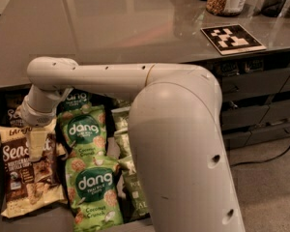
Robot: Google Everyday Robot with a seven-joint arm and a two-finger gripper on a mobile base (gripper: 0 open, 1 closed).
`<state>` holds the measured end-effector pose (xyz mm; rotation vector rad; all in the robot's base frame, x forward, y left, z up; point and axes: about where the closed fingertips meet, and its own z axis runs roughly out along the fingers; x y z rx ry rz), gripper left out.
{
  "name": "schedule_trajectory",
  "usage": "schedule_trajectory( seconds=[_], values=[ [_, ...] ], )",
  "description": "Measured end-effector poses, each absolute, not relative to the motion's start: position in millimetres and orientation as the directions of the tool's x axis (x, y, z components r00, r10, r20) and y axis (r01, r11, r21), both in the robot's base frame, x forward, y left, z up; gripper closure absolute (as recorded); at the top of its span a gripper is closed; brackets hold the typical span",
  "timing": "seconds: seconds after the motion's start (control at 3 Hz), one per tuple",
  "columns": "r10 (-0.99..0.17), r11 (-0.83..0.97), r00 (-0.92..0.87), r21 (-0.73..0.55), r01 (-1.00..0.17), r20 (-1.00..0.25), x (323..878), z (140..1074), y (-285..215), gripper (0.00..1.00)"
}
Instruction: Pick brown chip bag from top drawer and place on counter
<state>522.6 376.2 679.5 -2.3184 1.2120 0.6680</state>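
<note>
Gripper is seen down on the brown chip bag, fully open, with the bag lying flat in the top drawer beside green dang bags, so lifting and placing on the counter are judged outstanding.

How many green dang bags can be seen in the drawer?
3. The back bag sits partly under the arm, the middle bag before it, the front bag nearest. The arm may hide more. The gripper hangs over the brown chip bag.

Cream hand over brown chip bag
</note>
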Motion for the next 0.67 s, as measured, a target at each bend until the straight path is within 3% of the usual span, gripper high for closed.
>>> schedule_trajectory(
  seconds=[0.67],
  values=[
    [-0.731,-0.456,0.456,-0.135,-0.880,-0.508,520.0,679.6,355.4,0.00]
  ],
)
